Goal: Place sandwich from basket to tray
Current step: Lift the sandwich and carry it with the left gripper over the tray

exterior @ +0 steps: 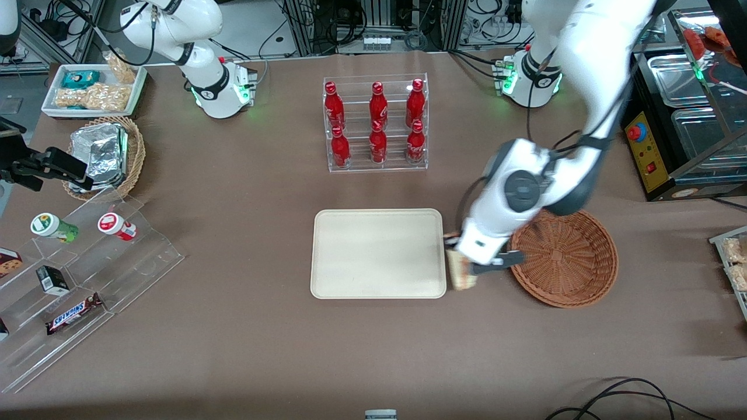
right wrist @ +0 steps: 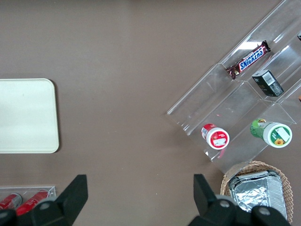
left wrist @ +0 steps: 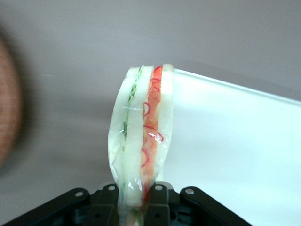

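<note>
Brown counter fills the room's view, w/ the cream tray near its middle and the round red-brown basket at the tray's 3 o'clock, toward the working arm's end. Basket looks bare inside. Between the two, right at the tray's near corner on the basket side, hangs the hand, clamped on the sandwich. So the sandwich is out of the basket and not yet down on the tray; looks like mid-carry.

Wrist view: sandwich is pinched at its lower end between the fingers, standing up out of the hand, bread slices and red/green filling edge-on, long axis running straight away from the hand. Tray surface lies just beside it.

Key relation: tray centre sits at approx 9–10 o'clock from the hand in the front view, so the coming move is prob. a short sideways shift over the rim, then lower and release.
</note>
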